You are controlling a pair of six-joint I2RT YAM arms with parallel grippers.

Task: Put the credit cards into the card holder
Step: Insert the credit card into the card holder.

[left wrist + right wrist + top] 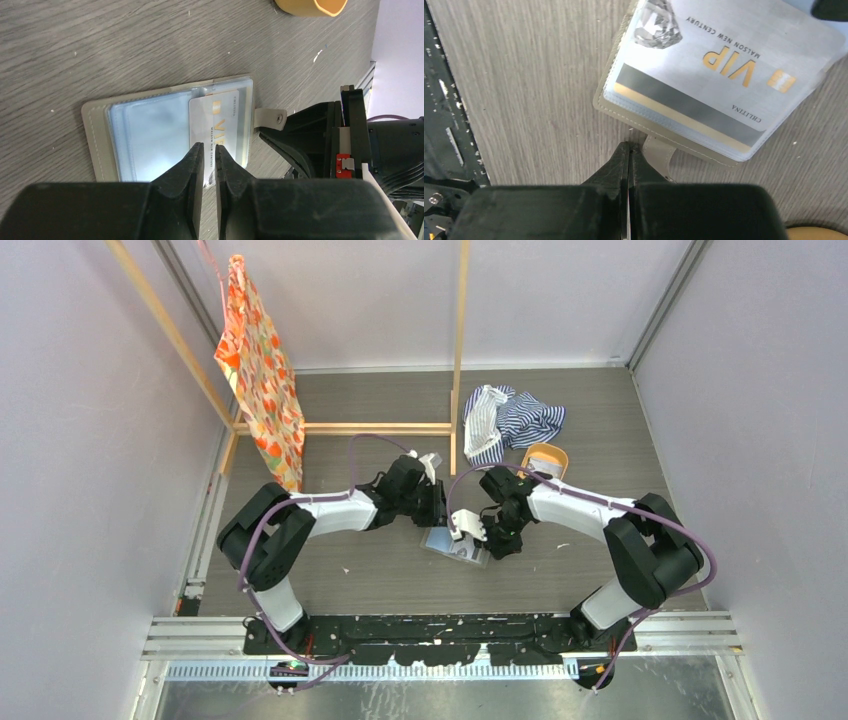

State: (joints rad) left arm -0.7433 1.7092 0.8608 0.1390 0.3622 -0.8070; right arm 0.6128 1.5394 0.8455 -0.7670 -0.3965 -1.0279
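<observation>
From above, the two wrists covered most of the card holder (452, 548), and neither pincer could be read there; only the wrist views showed them. The left pincer (209, 150) was drawn in to a narrow slit, with the near edge of a pale credit card (220, 112) showing in the gap; whether its tips pinched the card or only rested on it could not be told. The card lay just ahead of those tips on the open holder's clear sleeves; whether any of it sat under the plastic was hard to make out. The right pincer (629, 148) was fully closed with nothing between its fingers; its tips touched the holder's edge just beside the closing tab (658, 152), whose free end ran out of sight under one finger. Beyond the left pincer a tan tray (310, 6) was cut off by the frame. The desk (370, 575) was grey wood-grain flecked with white specks; behind both pincers were a striped cloth (515, 420), a wooden frame (375, 427) and a hanging orange-patterned cloth (262, 380); pale lilac walls (80, 440) enclosed it.
</observation>
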